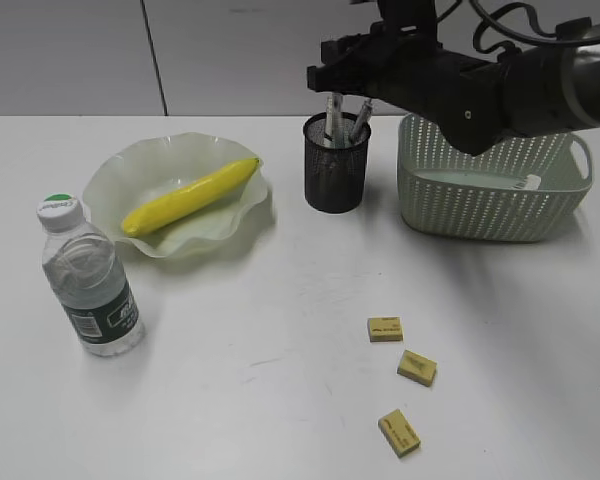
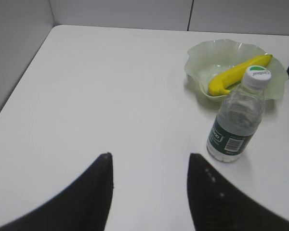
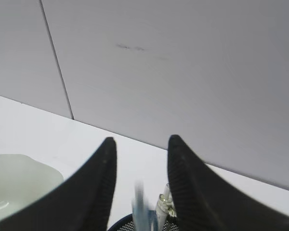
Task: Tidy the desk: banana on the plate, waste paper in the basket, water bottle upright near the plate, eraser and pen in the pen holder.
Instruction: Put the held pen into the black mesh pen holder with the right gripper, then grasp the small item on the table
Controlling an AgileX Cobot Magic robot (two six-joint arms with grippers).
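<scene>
Banana (image 1: 190, 194) smooth, bright yellow, lying in ruffled plate (image 1: 110, 175).

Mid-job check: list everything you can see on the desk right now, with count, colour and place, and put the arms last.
Frosted pale-green glass plate with wavy rim: one, rear left of the desk.
Smooth yellow banana: one, lying on the plate.
Clear plastic water bottle with dark green label: one, upright, front left, apart from the plate.
Black metal mesh pen holder: one, rear centre.
Pens: at least two, pale barrels, standing in the pen holder.
Pale sage-green perforated basket: one, rear right; a small white scrap lies inside.
Yellow rectangular erasers: three, front right on the white desk.
Left gripper: black, open, over bare desk.
Right gripper: black, open, above the pen holder.
</scene>
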